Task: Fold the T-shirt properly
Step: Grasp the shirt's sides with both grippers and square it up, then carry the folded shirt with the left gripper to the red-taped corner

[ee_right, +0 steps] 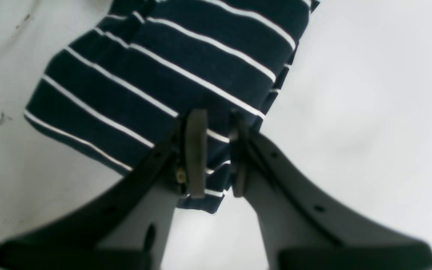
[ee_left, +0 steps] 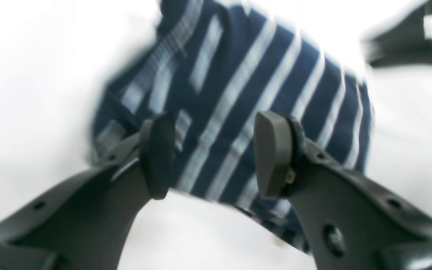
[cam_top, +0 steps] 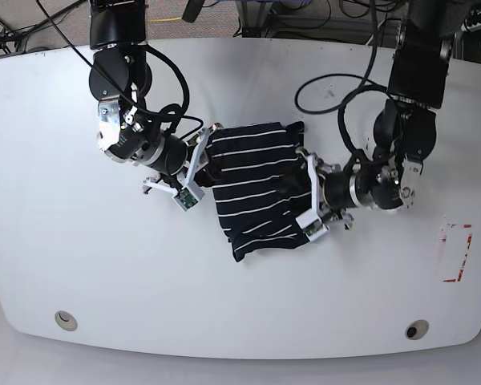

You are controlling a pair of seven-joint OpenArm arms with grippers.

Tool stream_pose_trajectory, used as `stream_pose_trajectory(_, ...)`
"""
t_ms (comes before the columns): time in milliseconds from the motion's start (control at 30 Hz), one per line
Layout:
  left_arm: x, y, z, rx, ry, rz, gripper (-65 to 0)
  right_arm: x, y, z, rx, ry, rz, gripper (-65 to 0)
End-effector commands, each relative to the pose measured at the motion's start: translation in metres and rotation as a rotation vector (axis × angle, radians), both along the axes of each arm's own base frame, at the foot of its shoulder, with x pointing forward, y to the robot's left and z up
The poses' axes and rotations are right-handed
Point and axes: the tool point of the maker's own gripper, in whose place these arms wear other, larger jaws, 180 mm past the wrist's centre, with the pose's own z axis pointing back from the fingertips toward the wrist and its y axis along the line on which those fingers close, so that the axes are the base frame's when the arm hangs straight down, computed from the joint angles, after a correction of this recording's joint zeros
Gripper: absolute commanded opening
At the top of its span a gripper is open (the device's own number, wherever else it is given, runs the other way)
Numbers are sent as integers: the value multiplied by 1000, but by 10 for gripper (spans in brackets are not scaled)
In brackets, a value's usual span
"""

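The T-shirt [cam_top: 256,188], dark navy with thin white stripes, lies folded into a rough rectangle in the middle of the white table [cam_top: 104,265]. My right gripper [ee_right: 217,150] is at the shirt's left edge in the base view [cam_top: 202,158]. Its jaws stand narrowly apart, with nothing pinched between them. My left gripper [ee_left: 216,155] hovers at the shirt's right edge [cam_top: 309,192]. Its pads [ee_left: 274,153] are wide apart, and the blurred T-shirt [ee_left: 238,86] lies beyond them, not between them.
Black cables [cam_top: 329,88] loop over the back of the table near the left arm's base. A red mark [cam_top: 457,253] sits near the right edge. Two round holes [cam_top: 64,319] [cam_top: 417,329] are near the front edge. The other arm's dark frame [ee_left: 399,41] shows top right in the left wrist view.
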Motion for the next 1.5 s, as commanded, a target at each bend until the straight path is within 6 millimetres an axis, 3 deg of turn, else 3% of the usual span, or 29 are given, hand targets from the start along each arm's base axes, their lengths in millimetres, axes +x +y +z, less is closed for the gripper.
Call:
stream_pose_trajectory(0, -16, -19, 18, -72, -48, -43, -338, 18, 1, 6, 24, -21, -2, -549)
stream_pose_trajectory(200, -51, -37, -6, -123, 42, -50, -338, 42, 11, -9, 67, 10, -21, -549)
stream_pose_trajectory(333, -67, -38, -22, -126, 96, -45, -338, 49, 11, -34, 115, 56, -56, -549)
stream_pose_trajectory(533, -70, -17, -65, -4, 172, -5, -338, 51, 3, -71, 173, 129, -116, -549)
stream_pose_trajectory(667, -70, -15, -63, 8, 159, -7, -338, 47, -6, -73, 164, 136, -122, -549)
stream_pose_trajectory(833, -64, -13, -35, 20, 56, -36, -338, 44, -1, -43, 162, 91, -87, -549)
stream_pose_trajectory(900, -61, -10, -26, 39, 23, -48, -338, 46, 2, -20, 152, 48, -60, -549)
stream_pose_trajectory(1100, -62, -12, -14, 67, -12, -69, -338, 52, 17, 33, 142, -65, -2, -549)
stream_pose_trajectory(1200, -61, -18, -7, 47, -32, -74, -338, 60, 20, 43, 140, -89, 2, -549)
stream_pose_trajectory(1300, -55, -31, 3, 14, -58, -66, -336, 68, 2, 48, 151, -104, -53, -549)
stream_pose_trajectory(1400, -43, -45, 13, 6, -101, -55, -332, 76, -28, 52, 158, -115, -138, -549)
stream_pose_trajectory(1467, -27, -49, 19, 11, -108, 42, -322, 79, -58, 51, 138, -112, -205, -549)
